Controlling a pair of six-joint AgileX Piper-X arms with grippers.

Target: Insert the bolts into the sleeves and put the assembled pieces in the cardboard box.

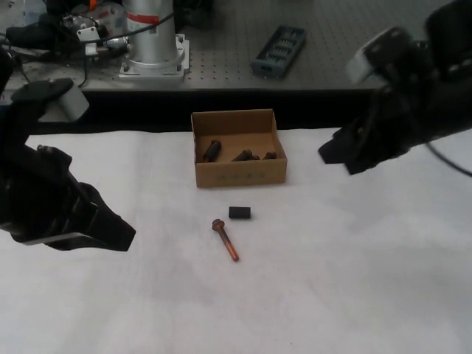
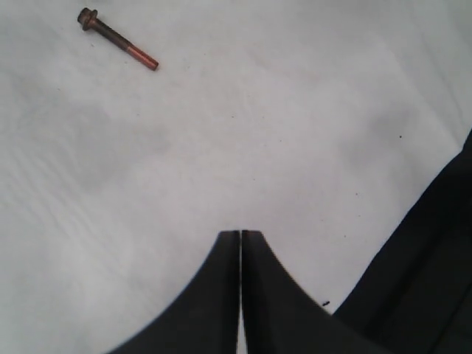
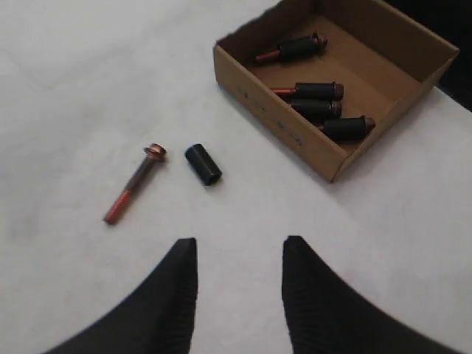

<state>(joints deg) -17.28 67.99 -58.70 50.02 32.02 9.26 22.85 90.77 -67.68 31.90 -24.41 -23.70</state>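
Observation:
A copper bolt [image 1: 225,239] [image 2: 118,39] [image 3: 134,183] lies loose on the white cloth, just in front of a black sleeve [image 1: 239,212] [image 3: 203,164] lying on its side. Behind them stands the open cardboard box [image 1: 240,175] [image 3: 274,110], with several assembled bolt-and-sleeve pieces [image 3: 317,110] inside. My left gripper [image 1: 122,234] [image 2: 241,243] hangs over the cloth left of the bolt, shut with nothing in it. My right gripper [image 1: 335,155] [image 3: 240,254] hovers to the right of the box, open and empty.
A white cloth [image 1: 332,280] covers the bench. Beyond its far edge lies a dark perforated board with a metal cylinder base [image 1: 153,44], cables [image 1: 74,29] and a blue ridged block [image 1: 279,48].

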